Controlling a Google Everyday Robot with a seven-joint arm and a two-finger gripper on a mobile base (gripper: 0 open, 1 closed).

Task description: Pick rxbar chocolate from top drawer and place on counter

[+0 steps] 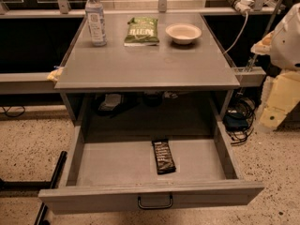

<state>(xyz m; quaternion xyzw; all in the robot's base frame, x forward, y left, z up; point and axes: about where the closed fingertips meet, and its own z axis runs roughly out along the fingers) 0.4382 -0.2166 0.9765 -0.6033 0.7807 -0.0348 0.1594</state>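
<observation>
The top drawer point(150, 194) is pulled wide open below the counter point(145, 64), its dark pull handle at the front. The rxbar chocolate point(163, 156), a dark flat bar with pale lettering, lies flat on the drawer floor, right of the middle, long side pointing front to back. My arm enters at the right edge, and the gripper point(275, 108) hangs there, right of the cabinet, well away from the drawer and the bar and holding nothing that I can see.
On the counter stand a water bottle point(95, 18) at the back left, a green snack bag point(141, 31) in the back middle and a white bowl point(183, 33) to its right. Cables point(239, 121) lie on the floor right of the cabinet.
</observation>
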